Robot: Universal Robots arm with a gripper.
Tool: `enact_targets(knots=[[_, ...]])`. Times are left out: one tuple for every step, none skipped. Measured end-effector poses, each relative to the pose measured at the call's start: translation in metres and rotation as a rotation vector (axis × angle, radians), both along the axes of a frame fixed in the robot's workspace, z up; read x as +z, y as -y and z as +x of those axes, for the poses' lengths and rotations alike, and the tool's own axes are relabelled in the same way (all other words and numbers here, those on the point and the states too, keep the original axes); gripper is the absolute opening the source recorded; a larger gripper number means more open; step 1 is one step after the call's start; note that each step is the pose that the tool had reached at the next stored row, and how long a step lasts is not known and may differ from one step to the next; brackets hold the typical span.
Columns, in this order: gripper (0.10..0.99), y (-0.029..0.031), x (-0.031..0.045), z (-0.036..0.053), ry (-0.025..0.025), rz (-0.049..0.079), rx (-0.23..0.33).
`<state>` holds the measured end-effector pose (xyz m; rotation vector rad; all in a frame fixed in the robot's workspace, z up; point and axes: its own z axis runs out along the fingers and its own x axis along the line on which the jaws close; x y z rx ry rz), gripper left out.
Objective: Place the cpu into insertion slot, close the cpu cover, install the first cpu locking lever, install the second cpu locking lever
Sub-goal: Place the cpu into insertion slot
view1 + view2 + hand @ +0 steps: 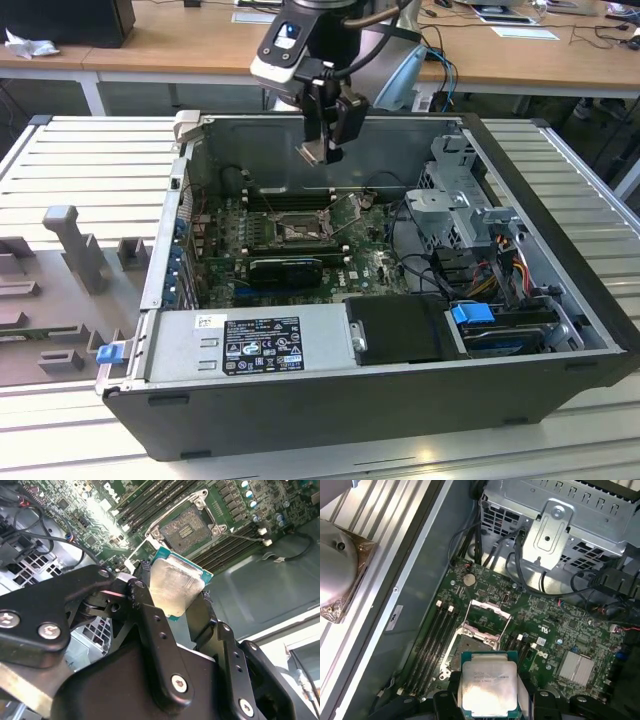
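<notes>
My gripper (325,150) hangs above the open computer case, shut on the cpu (316,152). In both wrist views the cpu (175,587) (489,687) shows its silver-grey top and green edge, pinched at two sides by the black fingers (145,605). The insertion slot (296,231) lies well below on the green board, its dark centre bare (187,526). In the first wrist view the cpu cover (491,608) stands raised on its hinge beside the slot (470,642), whose near part the cpu hides.
Long black memory slots (150,502) flank the socket. A black card (285,268) lies toward the camera from the socket, then the power supply (262,345). A metal drive cage (455,205) and cables (420,260) fill the exterior view's right. Grey fixtures (75,250) stand outside at left.
</notes>
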<state>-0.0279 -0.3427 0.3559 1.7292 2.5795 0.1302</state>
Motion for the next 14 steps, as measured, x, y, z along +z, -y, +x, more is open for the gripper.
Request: enact_targets(knots=[[0.529, 0.0000, -0.0003, 0.0000, 0.0000, 0.000, -0.011], [0.529, 0.0000, -0.0005, 0.0000, 0.0000, 0.000, -0.023], [0.529, 0.0000, -0.0007, 0.0000, 0.0000, 0.000, -0.033], [0.529, 0.0000, -0.0009, 0.0000, 0.0000, 0.000, -0.047], [0.529, 0.0000, -0.0010, 0.0000, 0.0001, 0.000, -0.056], [0.529, 0.0000, -0.0011, 0.0000, 0.0000, -0.001, -0.062], [0.529, 0.0000, -0.0012, 0.0000, 0.0000, -0.001, -0.071], [0.529, 0.0000, -0.0013, 0.0000, 0.0000, -0.001, -0.076], [0.529, 0.0000, -0.0014, 0.0000, 0.0000, -0.001, -0.083], [0.529, 0.0000, -0.0015, 0.0000, 0.0000, -0.001, -0.089], [0.529, 0.0000, -0.0016, 0.0000, 0.0000, -0.001, -0.094], [0.529, 0.0000, -0.0019, 0.0000, -0.0001, -0.001, -0.102], [0.529, 0.0000, -0.0022, 0.0000, 0.0000, -0.001, -0.113], [0.529, 0.0000, -0.0025, 0.0000, -0.0001, -0.001, -0.124]])
